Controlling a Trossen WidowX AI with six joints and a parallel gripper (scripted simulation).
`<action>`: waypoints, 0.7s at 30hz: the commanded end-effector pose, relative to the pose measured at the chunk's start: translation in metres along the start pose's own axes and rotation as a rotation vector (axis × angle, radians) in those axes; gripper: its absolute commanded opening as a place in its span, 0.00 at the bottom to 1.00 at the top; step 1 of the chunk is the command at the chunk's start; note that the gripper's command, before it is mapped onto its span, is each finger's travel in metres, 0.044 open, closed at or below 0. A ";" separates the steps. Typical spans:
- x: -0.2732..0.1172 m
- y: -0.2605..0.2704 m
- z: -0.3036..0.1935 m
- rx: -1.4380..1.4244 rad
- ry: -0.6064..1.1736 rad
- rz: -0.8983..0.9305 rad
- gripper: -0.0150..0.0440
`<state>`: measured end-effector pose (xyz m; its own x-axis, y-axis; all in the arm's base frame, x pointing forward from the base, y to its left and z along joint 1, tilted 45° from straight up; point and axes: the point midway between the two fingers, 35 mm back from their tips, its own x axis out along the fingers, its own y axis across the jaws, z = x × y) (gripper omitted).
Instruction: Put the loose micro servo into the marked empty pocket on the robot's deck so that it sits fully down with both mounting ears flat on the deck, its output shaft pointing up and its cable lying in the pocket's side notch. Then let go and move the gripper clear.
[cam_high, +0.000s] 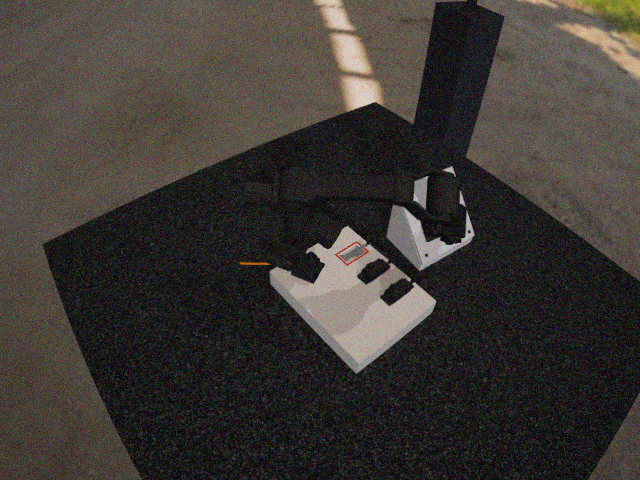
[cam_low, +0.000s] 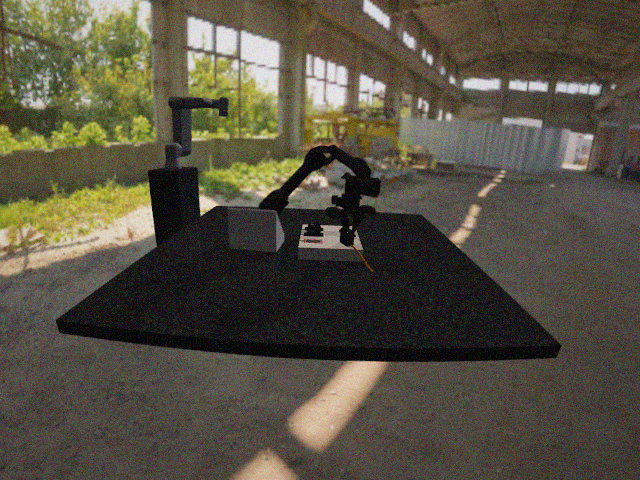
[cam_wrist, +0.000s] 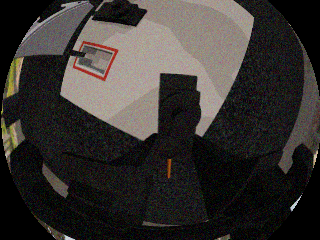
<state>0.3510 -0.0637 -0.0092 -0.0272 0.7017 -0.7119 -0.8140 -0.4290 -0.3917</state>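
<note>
The arm (cam_high: 336, 186) reached out low from its white wedge-shaped base (cam_high: 413, 237), its long dark forearm lying nearly level over the mat (cam_high: 206, 361) before bending down at the wrist, so that the gripper (cam_high: 305, 266) pointed straight down at the near-left corner of the deck (cam_high: 356, 320). Its jaws were pinched on the micro servo (cam_wrist: 179, 103), a small black boxy body that sat at that corner of the deck, a short way from the marked pocket (cam_high: 352, 253). The servo's thin orange cable (cam_high: 254, 263) trailed off the deck edge onto the mat. The deck was a pale, smooth rectangular slab with shadow patches across it; the pocket showed as a grey recess framed in red, and two other black servos (cam_high: 385, 281) stood seated beside it. The mat was black and finely speckled, on a rough grey floor. A tall dark post (cam_high: 457, 77) was cut off at the upper edge of the top view. In the wrist view the fingers merged with the black servo, and its ears and shaft could not be made out.
</note>
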 end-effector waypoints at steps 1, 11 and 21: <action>-0.011 0.000 -0.001 -0.001 0.003 -0.004 0.25; -0.029 0.002 0.006 0.000 0.003 -0.003 0.25; -0.029 0.005 0.009 0.000 0.003 -0.003 0.25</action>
<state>0.3459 -0.0789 0.0138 -0.0233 0.7052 -0.7086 -0.8147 -0.4241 -0.3954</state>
